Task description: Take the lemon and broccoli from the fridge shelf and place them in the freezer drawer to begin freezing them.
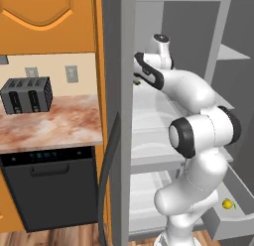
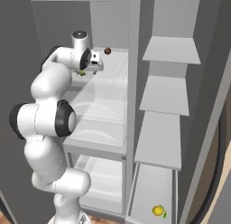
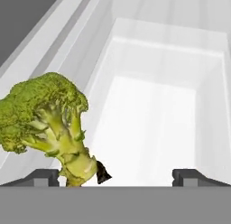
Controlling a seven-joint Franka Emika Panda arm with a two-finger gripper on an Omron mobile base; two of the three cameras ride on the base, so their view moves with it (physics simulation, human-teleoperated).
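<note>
Nearest to us, at the bottom of the fridge, the freezer drawer [image 1: 233,222] stands pulled out, and the lemon [image 2: 158,211] lies inside it on the grey floor, close to the drawer's front. We see the same lemon in the left base view, low on the right, just behind the arm's lower link.

The white arm rises in front of the open fridge and bends upward and inward over the shelves. Its hand [image 2: 92,61] is high in the left compartment, over the upper fridge shelf [image 2: 113,67]. In the hand view the two dark fingertips [image 3: 189,177] stand far apart at the bottom, so the hand is released, with its jaws wide. The broccoli [image 3: 47,123] is near the left fingertip in this view: its dark green head is up and to the left, and its pale stalk comes down to the bottom edge just inside that fingertip. We cannot tell if the stalk touches the finger; the other finger is well apart from it. In the right base view a small green part of the broccoli shows just under the hand, on the shelf.

Farther back on the same shelf a small brown round item [image 2: 107,50] lies near the rear wall.

To the left of the fridge, a dark toaster [image 1: 27,95] stands on the marbled bench [image 1: 54,126], above a black dishwasher [image 1: 52,188].
</note>
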